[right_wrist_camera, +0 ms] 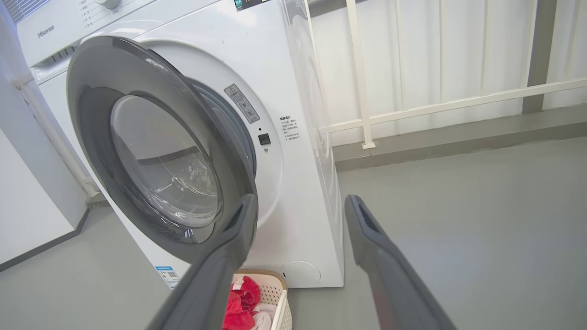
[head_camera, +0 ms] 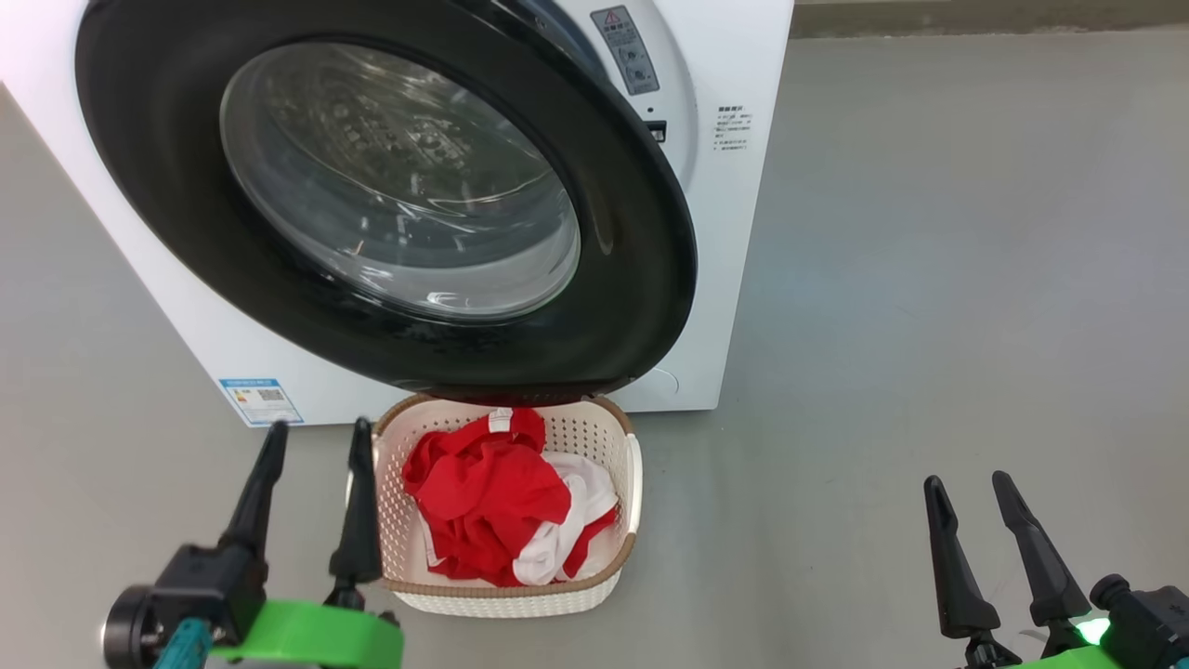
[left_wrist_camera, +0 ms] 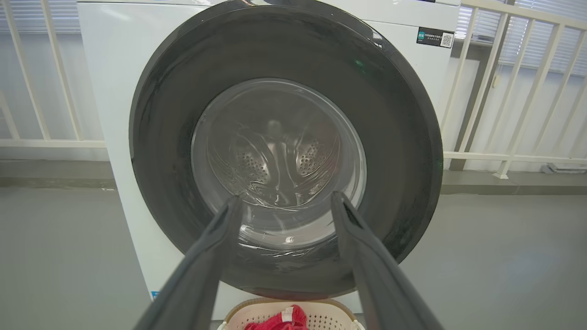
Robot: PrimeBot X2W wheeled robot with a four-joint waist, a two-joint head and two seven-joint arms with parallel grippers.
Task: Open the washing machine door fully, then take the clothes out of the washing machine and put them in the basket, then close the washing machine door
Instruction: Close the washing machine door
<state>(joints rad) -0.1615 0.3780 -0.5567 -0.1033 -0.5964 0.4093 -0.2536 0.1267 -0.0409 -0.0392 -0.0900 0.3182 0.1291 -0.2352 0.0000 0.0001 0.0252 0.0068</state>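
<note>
The left gripper (head_camera: 320, 426), just left of the basket (head_camera: 633, 492), and the right gripper (head_camera: 966, 479), well to its right, stand spread and empty. The clothes (head_camera: 483, 492) lie in the basket. Above it the washing machine door (head_camera: 632, 279) hangs ajar, so closing looks to be the step in hand: a push on the door's rim toward the washing machine (head_camera: 734, 232). The door hides the basket's far edge and the drum mouth.

Bright, even light; shadows on the floor (head_camera: 929, 279) are faint. Pale reflections streak the glass of the washing machine door (head_camera: 399, 186). In the wrist views the railing (left_wrist_camera: 486, 91) leans and bows toward the edges, and the left hand (left_wrist_camera: 286, 197) and right hand (right_wrist_camera: 300, 198) look soft and unfocused.
</note>
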